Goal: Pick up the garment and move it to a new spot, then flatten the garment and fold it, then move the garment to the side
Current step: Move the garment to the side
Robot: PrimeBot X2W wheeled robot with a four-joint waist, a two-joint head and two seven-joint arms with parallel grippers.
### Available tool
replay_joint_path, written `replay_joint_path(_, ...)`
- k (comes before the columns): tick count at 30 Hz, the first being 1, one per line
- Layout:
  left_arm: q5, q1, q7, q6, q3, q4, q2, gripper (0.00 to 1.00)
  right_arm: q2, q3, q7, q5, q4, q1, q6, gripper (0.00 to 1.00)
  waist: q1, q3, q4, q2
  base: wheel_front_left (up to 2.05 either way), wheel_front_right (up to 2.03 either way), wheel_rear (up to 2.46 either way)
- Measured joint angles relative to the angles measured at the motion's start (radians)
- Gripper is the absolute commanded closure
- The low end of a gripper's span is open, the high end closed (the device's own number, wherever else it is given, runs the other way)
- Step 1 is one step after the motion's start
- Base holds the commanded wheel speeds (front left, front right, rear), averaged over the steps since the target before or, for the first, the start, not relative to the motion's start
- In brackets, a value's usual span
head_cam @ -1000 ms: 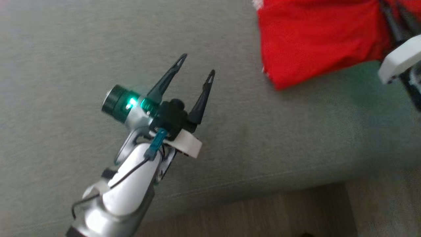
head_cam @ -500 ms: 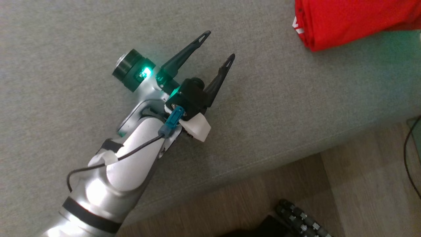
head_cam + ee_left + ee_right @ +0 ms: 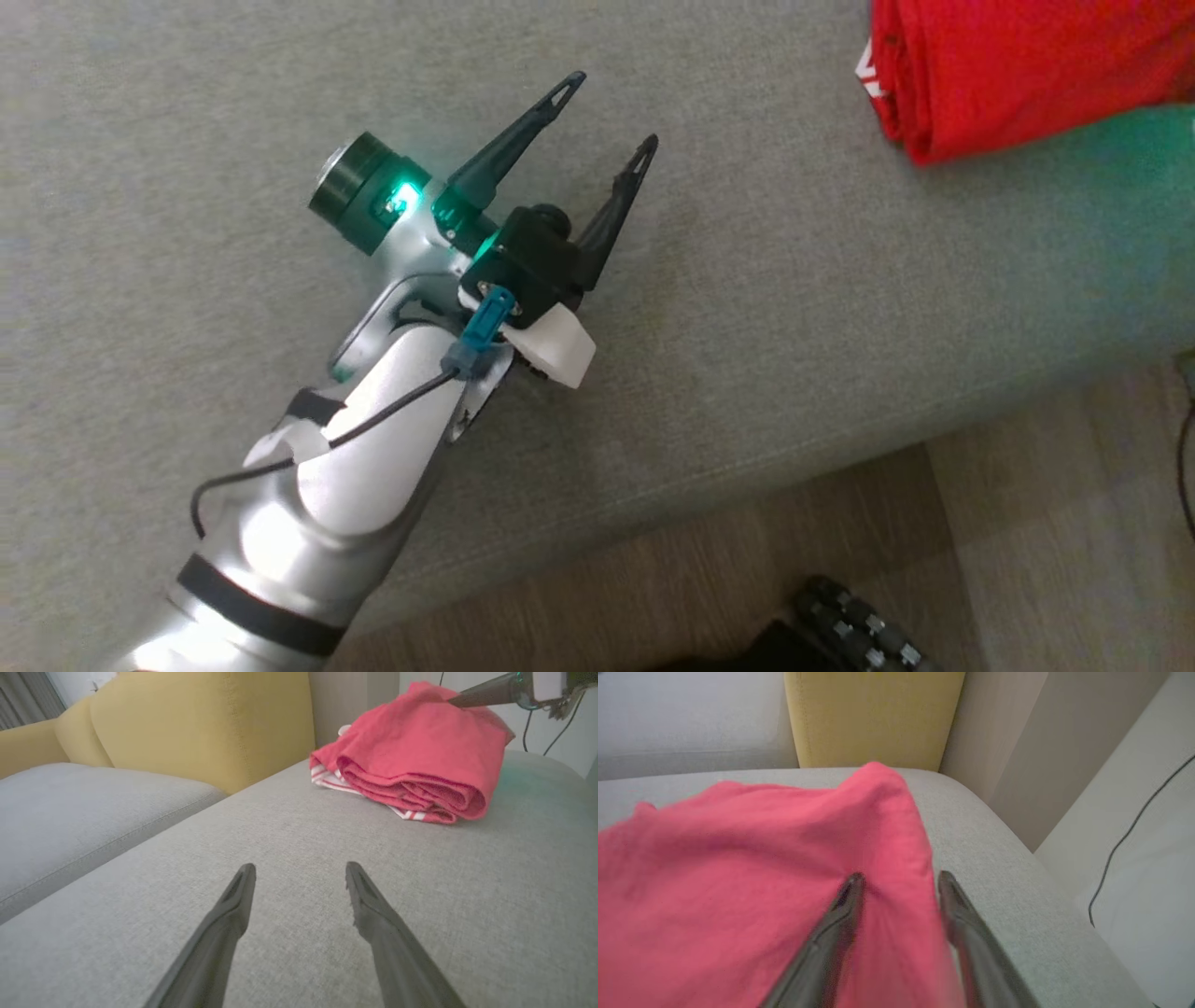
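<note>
Well, the folded garment (image 3: 1018,65) sits at the head view's upper right on the sofa cushion (image 3: 794,327), so the final move-aside step looks done. The right fingers (image 3: 838,914) stand parted astride its edge and the left fingers (image 3: 513,140) are wide apart, both empty; next calls for backing off without snagging cloth.

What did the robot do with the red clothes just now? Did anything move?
The right tool let go of the red garment: its fingers, shut on the cloth a second ago, now stand apart over its edge. The head camera swung, so that picture shifted. The left tool stayed open above the grey cushion; the garment lies folded.
</note>
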Motion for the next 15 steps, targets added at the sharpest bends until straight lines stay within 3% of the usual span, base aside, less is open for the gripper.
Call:
replay_joint_path(10, -0.113, 0.117, -0.029, 0.084, 0.065, -0.014, -0.022, 0.00, 0.001, -0.059, -0.002, -0.086, -0.096, 0.083, 0.000, 0.00, 0.0000, -0.136, 0.091, 0.0000, 0.00, 0.00, 0.00)
replay_joint_path(15, -0.173, 0.231, -0.032, 0.124, 0.130, -0.098, -0.012, 0.00, 0.072, -0.077, -0.002, -0.110, -0.173, 0.194, 0.000, 0.00, -0.0001, -0.231, 0.146, 0.0000, 0.00, 0.00, 0.00)
